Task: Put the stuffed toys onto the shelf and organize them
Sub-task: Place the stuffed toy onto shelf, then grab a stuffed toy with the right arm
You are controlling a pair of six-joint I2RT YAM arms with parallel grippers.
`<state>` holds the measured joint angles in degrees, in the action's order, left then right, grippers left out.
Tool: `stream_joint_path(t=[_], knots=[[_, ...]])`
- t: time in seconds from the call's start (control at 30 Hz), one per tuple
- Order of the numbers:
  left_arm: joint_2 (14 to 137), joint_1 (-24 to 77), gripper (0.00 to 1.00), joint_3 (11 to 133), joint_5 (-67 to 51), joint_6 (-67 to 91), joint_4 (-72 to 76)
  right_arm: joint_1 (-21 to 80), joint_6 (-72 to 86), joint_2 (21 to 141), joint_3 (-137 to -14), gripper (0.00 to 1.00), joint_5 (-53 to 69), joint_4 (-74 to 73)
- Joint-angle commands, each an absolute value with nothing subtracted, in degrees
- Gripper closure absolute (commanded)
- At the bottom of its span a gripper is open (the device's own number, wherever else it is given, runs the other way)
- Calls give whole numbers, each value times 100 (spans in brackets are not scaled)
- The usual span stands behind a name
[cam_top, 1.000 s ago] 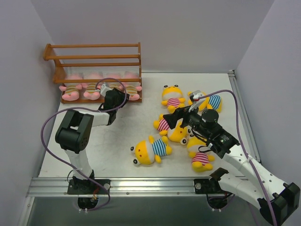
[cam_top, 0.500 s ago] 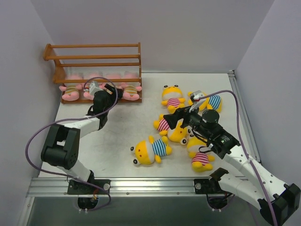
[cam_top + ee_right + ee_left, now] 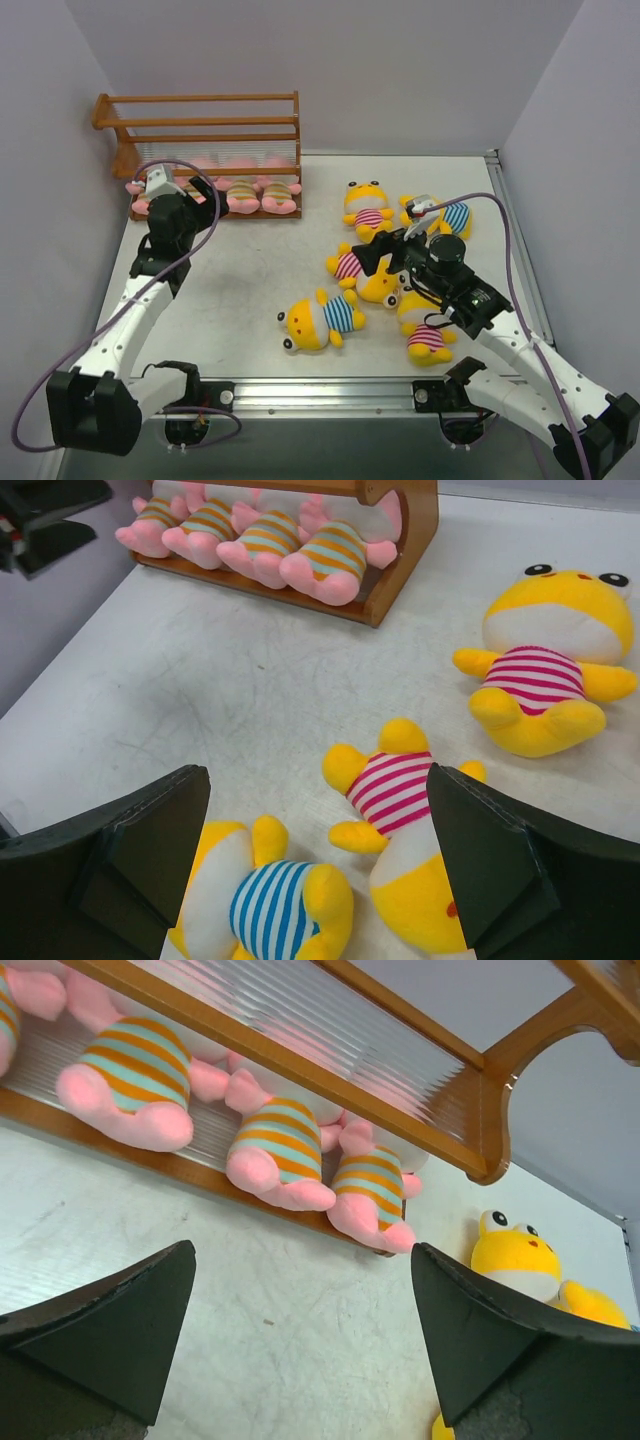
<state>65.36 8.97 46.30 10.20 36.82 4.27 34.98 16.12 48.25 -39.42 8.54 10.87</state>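
Sitting side by side, four pink stuffed toys [image 3: 240,190] are filling the bottom tier of the shelf [image 3: 200,122]. The left claw [image 3: 302,1260] is hovering just in front of the shelf's left end, fingers spread apart and gripping nothing. Five yellow stuffed toys [image 3: 368,208] are lying on the table [image 3: 230,290] right of the shelf, with the right claw [image 3: 318,772] hanging over them, likewise spread wide and empty.

No text, label, brand, number or sign is showing legibly in any view. The stuffed toys [image 3: 322,318] are showing only plain stripes on their shirts, and the shelf [image 3: 200,98] is showing bare wood.
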Motion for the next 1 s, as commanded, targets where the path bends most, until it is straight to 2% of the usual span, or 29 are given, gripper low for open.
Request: stream_joint_path(t=[0.0,0.1,0.3,0.37,0.57,0.7,0.83,0.97], knots=[[5864,835,3,5062,906,2910,-1000,3533,1503,4694,-4271,6,379,880],[5362,826,6,5264,563,2515,-1729,3516,1555,4597,-4377,5,124,528],[4493,817,6,5756,387,1627,-3224,3498,1792,4632,-4711,5,-807,-552],[4072,809,6,5792,273,1469,-3505,3489,2116,4614,-4746,0,-1079,-922],[3131,905,6,5485,0,1459,-3674,3463,3049,4448,-4544,0,-1371,-1546],[2874,1089,6,5125,0,1284,-3630,3463,3401,4281,-4264,1,-1135,-1845],[2681,1239,6,4564,0,1414,-3350,3472,3480,4079,-4008,7,-905,-2021],[2663,1257,6,4552,166,1363,-3278,3489,3594,4139,-3973,8,-975,-1969]])
